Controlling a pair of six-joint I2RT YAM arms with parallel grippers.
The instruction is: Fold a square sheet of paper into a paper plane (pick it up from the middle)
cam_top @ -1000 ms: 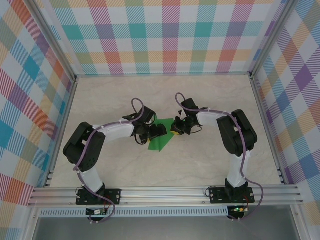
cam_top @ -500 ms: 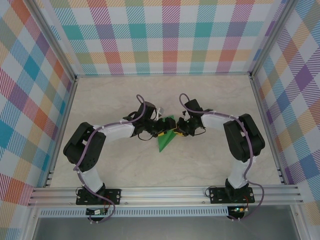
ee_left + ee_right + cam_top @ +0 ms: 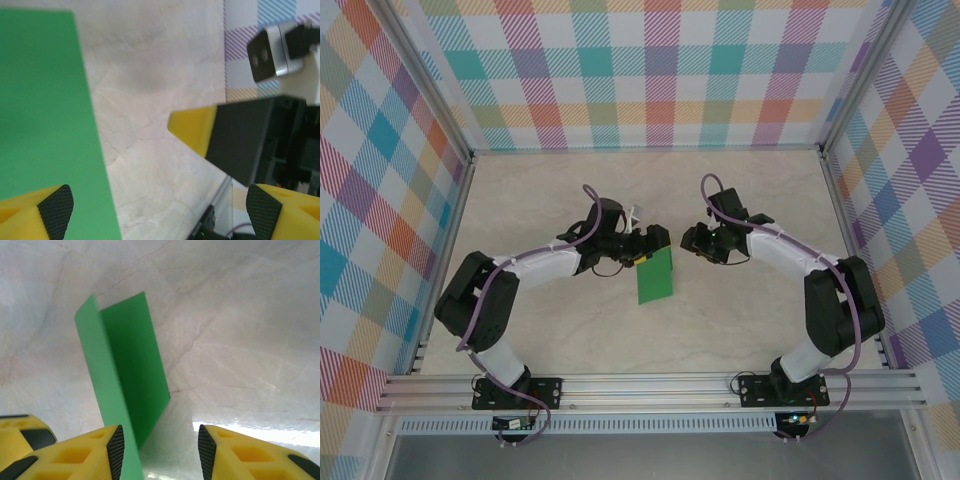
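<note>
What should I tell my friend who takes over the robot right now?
Left gripper: open, empty, at the green paper's far end.
Right gripper: jaws parted, empty, just right of the paper.
Green paper: on the table between the two grippers, folded once into a narrow rectangle, flap not flat.
Done: first fold. Left: flatten the crease, then nose and wing folds.
</note>
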